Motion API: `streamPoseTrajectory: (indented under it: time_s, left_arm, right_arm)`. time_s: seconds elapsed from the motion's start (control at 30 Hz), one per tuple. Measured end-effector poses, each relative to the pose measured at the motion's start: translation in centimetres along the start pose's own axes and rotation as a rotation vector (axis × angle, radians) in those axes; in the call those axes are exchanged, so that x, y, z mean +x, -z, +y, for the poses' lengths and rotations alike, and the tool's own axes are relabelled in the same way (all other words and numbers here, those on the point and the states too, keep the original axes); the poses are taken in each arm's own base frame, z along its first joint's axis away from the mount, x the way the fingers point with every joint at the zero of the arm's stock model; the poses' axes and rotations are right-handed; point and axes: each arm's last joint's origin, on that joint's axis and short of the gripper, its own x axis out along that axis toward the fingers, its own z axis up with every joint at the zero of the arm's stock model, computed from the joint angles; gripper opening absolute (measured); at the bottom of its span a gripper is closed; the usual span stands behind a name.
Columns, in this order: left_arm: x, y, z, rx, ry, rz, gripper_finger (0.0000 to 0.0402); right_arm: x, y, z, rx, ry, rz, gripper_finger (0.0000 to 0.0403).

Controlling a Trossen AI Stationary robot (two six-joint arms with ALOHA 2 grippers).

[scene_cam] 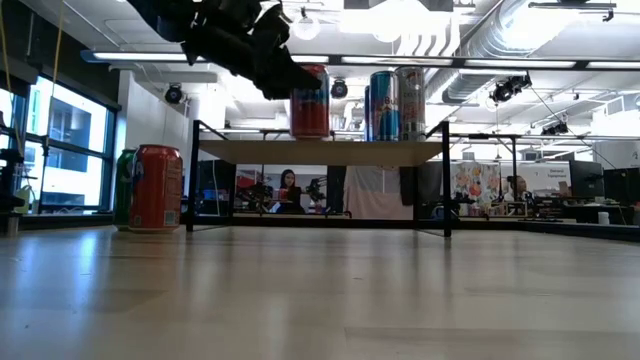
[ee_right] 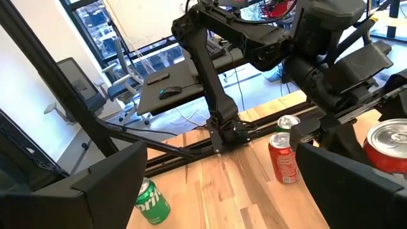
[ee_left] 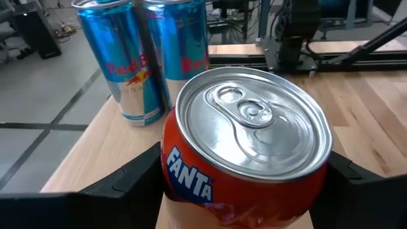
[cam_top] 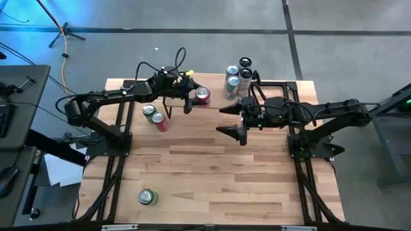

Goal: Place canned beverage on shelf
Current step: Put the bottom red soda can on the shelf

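The red-orange aluminium Fanta can point(ee_left: 245, 152) stands upright on the shelf point(scene_cam: 320, 152), a small light-wood board on thin black metal legs; its long axis is vertical, and its silver lid with the pull tab points up. In the low view its base seems to rest on the board, near the middle of the shelf's length. The left gripper point(cam_top: 192, 97) is closed on this can, with one dark finger point(ee_left: 117, 184) pressed on each side of its body. On the same shelf, toward the end closer to the right arm, tall blue and silver Red Bull cans point(cam_top: 237, 76) stand upright in a close group, well apart from the Fanta can. Off the shelf, on the large wooden tabletop point(cam_top: 212, 179), a green can point(cam_top: 149, 111) and a red can point(cam_top: 160, 122) stand just beside each other, near the shelf leg on the left arm's side. One more green Sprite can point(cam_top: 147, 196) stands alone on the tabletop, far from the shelf, near the front edge. The right gripper point(cam_top: 230, 120) hovers over the tabletop in front of the shelf, holding nothing, its two fingers spread wide.
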Motion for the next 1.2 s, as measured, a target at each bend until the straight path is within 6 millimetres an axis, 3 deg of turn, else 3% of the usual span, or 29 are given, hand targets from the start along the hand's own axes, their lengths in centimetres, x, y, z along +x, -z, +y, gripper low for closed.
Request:
streamPoseTrajectory:
  time_s: [0.47, 0.83, 1.2]
  left_arm:
    - [-0.11, -0.01, 0.65, -0.003, -0.162, 0.023, 0.0281]
    - [-0.08, 0.05, 0.64, -0.15, -0.165, 0.015, 0.0289]
    - [-0.06, 0.06, 0.54, -0.165, -0.137, 0.011, 0.029]
  right_arm:
    - [0.0, 0.0, 0.0, 0.0, 0.0, 0.0, 0.0387]
    - [0.01, -0.03, -0.07, -0.002, 0.003, -0.001, 0.0387]
    - [0.01, -0.04, -0.11, -0.003, 0.018, -0.007, 0.0387]
